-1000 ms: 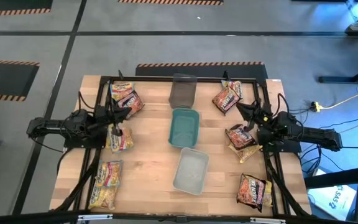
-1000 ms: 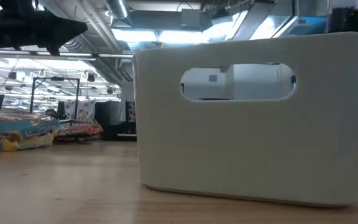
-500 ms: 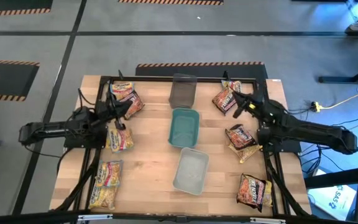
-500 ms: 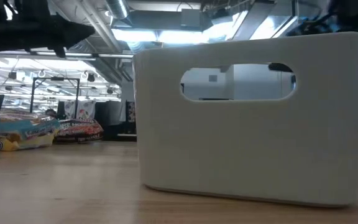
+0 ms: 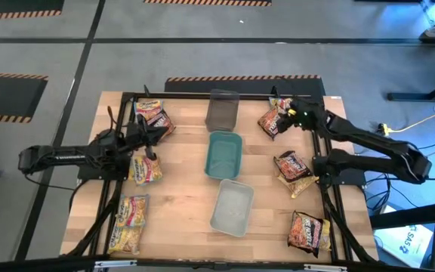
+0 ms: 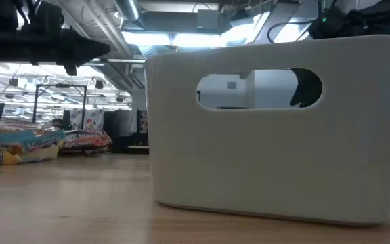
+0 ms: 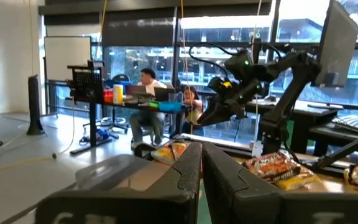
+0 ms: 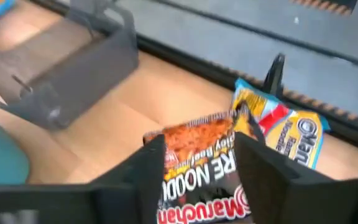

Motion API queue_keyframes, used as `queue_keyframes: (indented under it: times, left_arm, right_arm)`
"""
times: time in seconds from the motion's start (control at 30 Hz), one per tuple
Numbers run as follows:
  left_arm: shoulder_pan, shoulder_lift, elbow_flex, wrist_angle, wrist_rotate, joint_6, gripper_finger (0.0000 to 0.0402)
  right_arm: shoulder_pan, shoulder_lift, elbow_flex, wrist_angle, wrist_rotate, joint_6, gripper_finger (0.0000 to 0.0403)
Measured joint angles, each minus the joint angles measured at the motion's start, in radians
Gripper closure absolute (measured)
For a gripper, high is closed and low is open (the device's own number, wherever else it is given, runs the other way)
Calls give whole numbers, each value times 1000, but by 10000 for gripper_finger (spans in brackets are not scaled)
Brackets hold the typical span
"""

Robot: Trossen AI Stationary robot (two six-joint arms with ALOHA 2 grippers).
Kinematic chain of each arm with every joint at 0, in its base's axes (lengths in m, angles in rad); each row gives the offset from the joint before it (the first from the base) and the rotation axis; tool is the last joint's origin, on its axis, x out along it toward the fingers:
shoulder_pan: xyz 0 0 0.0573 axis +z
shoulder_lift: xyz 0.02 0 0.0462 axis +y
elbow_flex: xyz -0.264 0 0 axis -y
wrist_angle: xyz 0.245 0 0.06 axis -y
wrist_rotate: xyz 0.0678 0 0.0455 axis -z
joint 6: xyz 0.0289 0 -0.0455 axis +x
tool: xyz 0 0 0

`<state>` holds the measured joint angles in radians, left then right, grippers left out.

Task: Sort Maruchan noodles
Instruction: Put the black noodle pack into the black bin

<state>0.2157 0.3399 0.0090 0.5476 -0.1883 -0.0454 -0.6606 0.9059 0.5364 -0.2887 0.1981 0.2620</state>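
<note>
Maruchan noodle packets lie flat around the table. A red-brown packet point(image 5: 273, 121) lies at the far right, partly over a yellow one point(image 5: 282, 106). My right gripper point(image 5: 288, 115) hovers over that red-brown packet point(image 8: 197, 168), open, a finger on either side and no touch showing. More packets lie at the right point(image 5: 293, 166), near right point(image 5: 308, 230), far left point(image 5: 154, 119), left point(image 5: 146, 168) and near left point(image 5: 128, 224). My left gripper point(image 5: 155, 134) is shut and empty beside the far-left packet; its shut fingers point(image 7: 201, 168) show in its wrist view.
Three trays stand in a row down the table's middle: dark grey point(image 5: 222, 110) at the far end, teal point(image 5: 224, 155) in the middle, off-white nearest. The off-white tray's wall point(image 6: 269, 129) fills much of the low view. A black frame rail point(image 5: 202, 96) runs along the far edge.
My right gripper has left the red-brown packet at the right, which stays on the table, and gone toward the far edge, to a place over the far-right red-brown packet. My left gripper has shifted a little toward the far edge and the table's middle.
</note>
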Motion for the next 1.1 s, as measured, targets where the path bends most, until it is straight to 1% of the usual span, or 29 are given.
queue_keyframes:
  times: [0.13,0.23,0.33,0.43,0.57,0.67,0.73,0.87,0.97,1.1]
  left_arm:
    - [0,22,0,1,-6,27,391]
    - [0,29,0,2,-3,23,391]
    - [0,35,0,2,-1,21,391]
    - [0,35,0,2,-1,20,391]
    - [0,36,0,3,-1,11,391]
    - [0,36,0,3,-1,9,391]
    - [0,36,0,3,-1,3,391]
    - [0,36,0,3,-1,3,391]
    - [-1,36,0,3,-7,3,391]
    - [0,35,0,6,-8,2,391]
  right_arm:
    - [-77,63,1,0,-15,-4,149]
    - [-149,111,1,3,-36,-4,115]
    - [-205,163,1,8,-54,-4,94]
    - [-247,218,1,15,-99,-5,87]
    - [-281,285,1,62,-208,-21,92]
    - [-295,326,1,72,-225,-30,100]
    - [-296,335,2,63,-231,-47,105]
    - [-296,339,7,58,-339,-53,119]
    - [-296,339,7,52,-384,-58,139]
    - [-296,339,7,51,-411,-58,189]
